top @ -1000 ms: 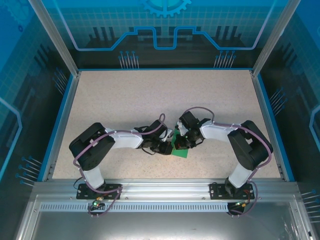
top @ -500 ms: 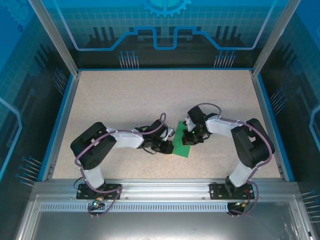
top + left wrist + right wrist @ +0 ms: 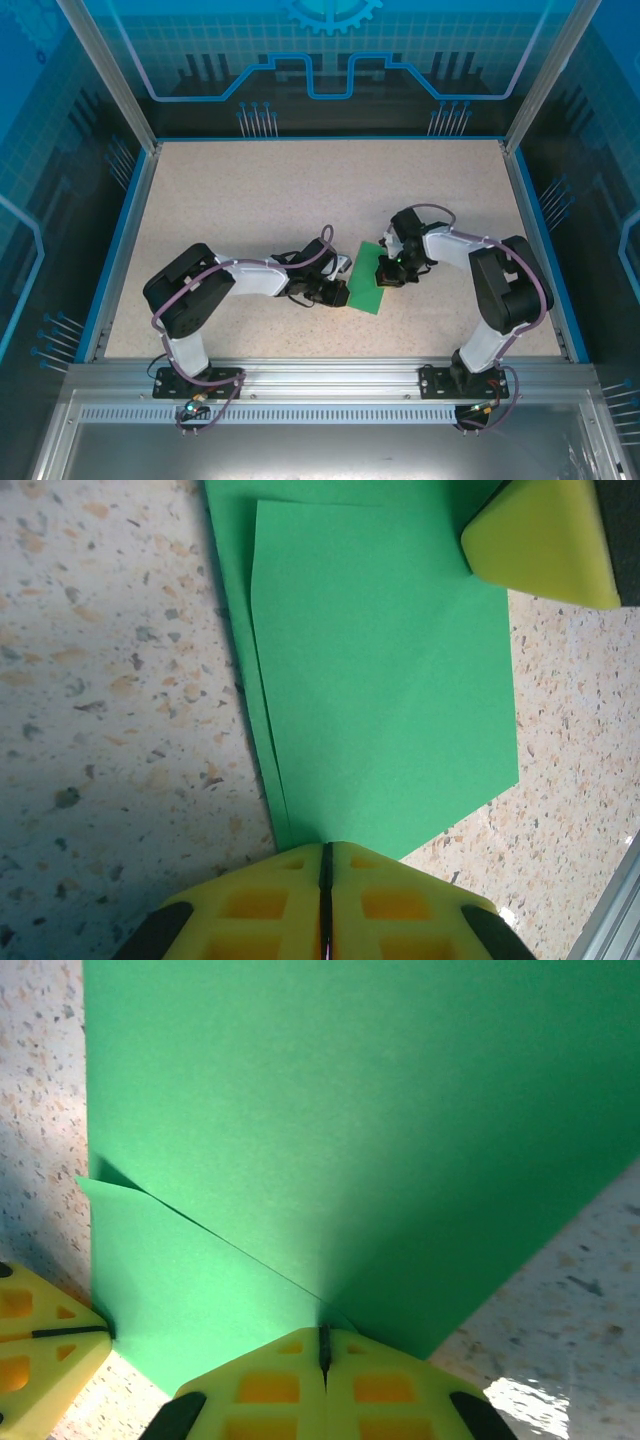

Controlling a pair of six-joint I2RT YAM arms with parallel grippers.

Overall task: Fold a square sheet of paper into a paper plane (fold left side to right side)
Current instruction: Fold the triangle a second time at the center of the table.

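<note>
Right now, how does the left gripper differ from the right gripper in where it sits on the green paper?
The left gripper meets the paper at its left edge; the right gripper at its right edge, farther back. At the left gripper's tips lie two offset layer edges; a slanted layer edge runs to the right gripper's tips. Both are shut and yellow-tipped.

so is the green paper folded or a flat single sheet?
Folded. In the left wrist view the green paper shows a top layer over a lower one, whose edge peeks out along the left.
</note>
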